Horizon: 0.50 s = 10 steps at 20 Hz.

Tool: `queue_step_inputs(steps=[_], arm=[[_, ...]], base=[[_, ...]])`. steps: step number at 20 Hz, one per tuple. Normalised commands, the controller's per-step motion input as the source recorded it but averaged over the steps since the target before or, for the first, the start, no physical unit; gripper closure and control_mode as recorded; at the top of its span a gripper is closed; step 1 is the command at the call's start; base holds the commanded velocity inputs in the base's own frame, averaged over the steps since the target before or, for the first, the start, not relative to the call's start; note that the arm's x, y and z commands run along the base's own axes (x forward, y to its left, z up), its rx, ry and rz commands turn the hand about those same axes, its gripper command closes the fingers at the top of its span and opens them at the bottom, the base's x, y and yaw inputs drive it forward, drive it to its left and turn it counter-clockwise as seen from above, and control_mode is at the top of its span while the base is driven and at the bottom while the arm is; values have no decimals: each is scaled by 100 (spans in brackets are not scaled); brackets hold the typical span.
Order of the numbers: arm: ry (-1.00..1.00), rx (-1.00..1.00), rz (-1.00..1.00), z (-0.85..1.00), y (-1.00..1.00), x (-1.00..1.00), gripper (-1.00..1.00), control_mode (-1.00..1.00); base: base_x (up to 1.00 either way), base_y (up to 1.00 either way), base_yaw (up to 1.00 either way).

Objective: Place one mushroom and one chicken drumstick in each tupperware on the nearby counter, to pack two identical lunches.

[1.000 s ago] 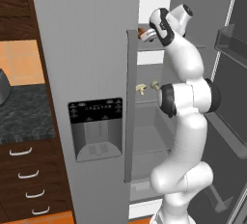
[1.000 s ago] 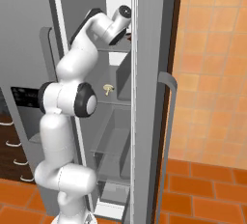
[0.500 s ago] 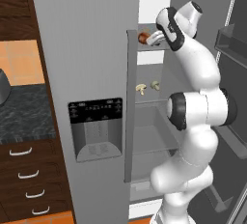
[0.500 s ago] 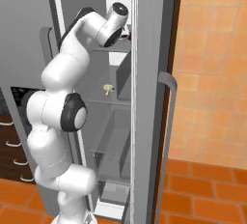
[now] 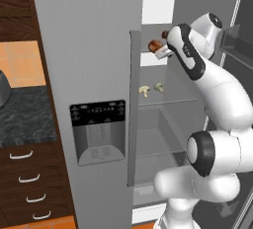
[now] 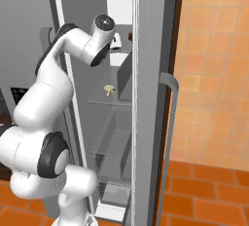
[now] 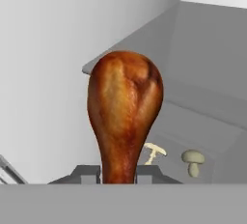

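My gripper (image 5: 160,50) is shut on a reddish-brown chicken drumstick (image 5: 154,45), held at the top shelf of the open fridge, just beside the door edge. In the hand view the drumstick (image 7: 124,112) stands up between my two fingertips, its thin end pinched by the gripper (image 7: 118,172). A second reddish-brown piece (image 5: 164,34) lies on the shelf behind it. Two small beige mushrooms (image 5: 144,91) (image 5: 159,87) sit on the shelf below, also seen as mushrooms (image 7: 153,151) (image 7: 193,161) and a mushroom (image 6: 110,90). The marbled counter (image 5: 22,119) lies far left. The tupperware is out of view.
The grey fridge door with its dispenser panel (image 5: 98,132) stands between the fridge interior and the counter. Dark drawer fronts (image 5: 29,193) sit under the counter. The other fridge door with a long handle (image 6: 168,137) stands open on the right. Glass shelves (image 5: 158,146) fill the lower fridge.
The hand has come down and outward a little with the drumstick in it, while the elbow has swung down and to the right. The mushrooms have not moved.
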Motion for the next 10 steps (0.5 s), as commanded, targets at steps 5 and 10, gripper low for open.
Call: queue_step_inputs(steps=[5,10], arm=[[2,0,-9,2,0,-100,100,-100],[10,0,-7,0,0,-99,100,-100]], base=[[0,0,0],[0,0,0]])
